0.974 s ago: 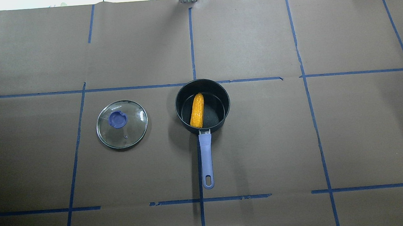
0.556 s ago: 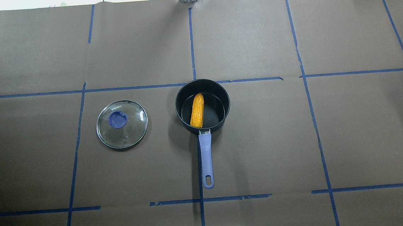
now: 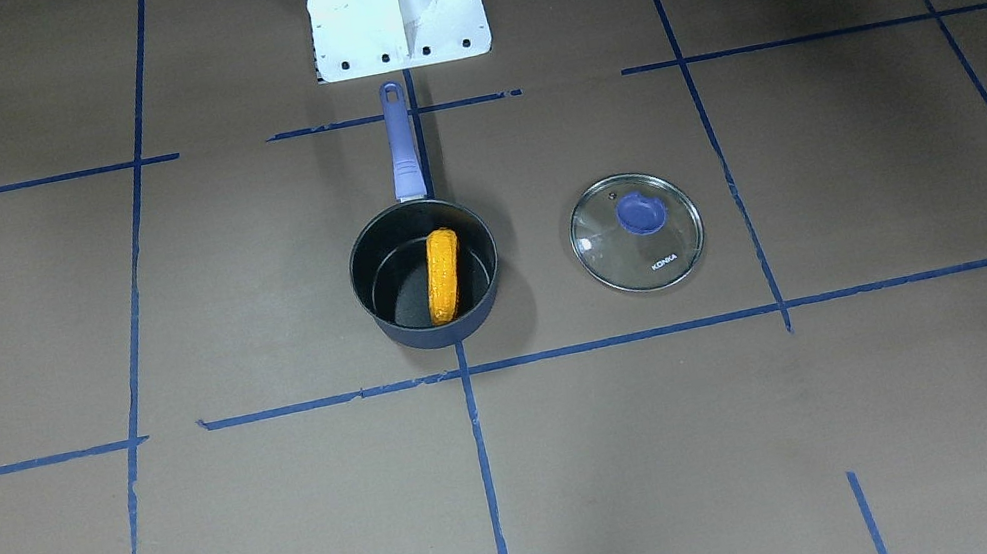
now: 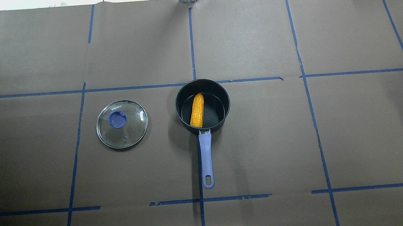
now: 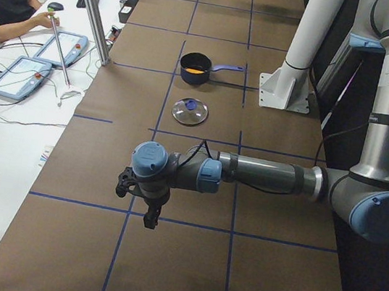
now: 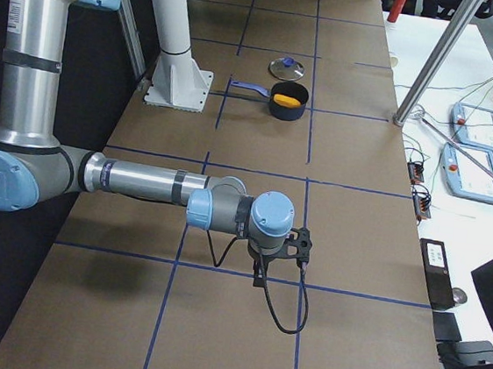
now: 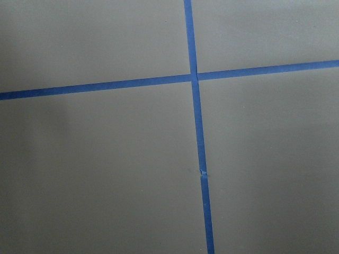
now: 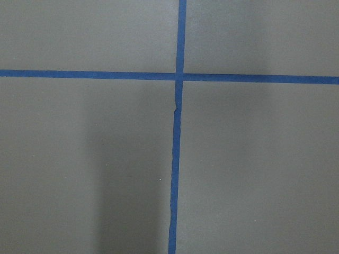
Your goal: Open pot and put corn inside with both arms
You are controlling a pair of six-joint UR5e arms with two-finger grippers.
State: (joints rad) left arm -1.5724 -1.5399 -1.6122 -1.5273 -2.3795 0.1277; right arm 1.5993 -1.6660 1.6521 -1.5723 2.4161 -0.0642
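Observation:
The dark navy pot (image 4: pixel 218 104) stands uncovered at the table's middle, its purple-blue handle (image 4: pixel 206 158) pointing toward the robot base. The yellow-orange corn (image 4: pixel 197 110) lies inside it, tilted against the wall; it also shows in the front view (image 3: pixel 443 274). My left gripper (image 5: pixel 146 211) shows only in the exterior left view, far from the pot over the table's left end; it is open. My right gripper (image 6: pixel 276 256) shows only in the exterior right view, over the right end; it is open. Both wrist views show only paper and tape.
The round glass KONKA lid (image 4: pixel 122 124) lies flat on the table to the pot's left, a little apart from it. The white fixed base (image 3: pixel 394 0) stands behind the handle. Brown paper with blue tape lines covers the table. An operator's desk with tablets (image 5: pixel 22 76) runs along the far side.

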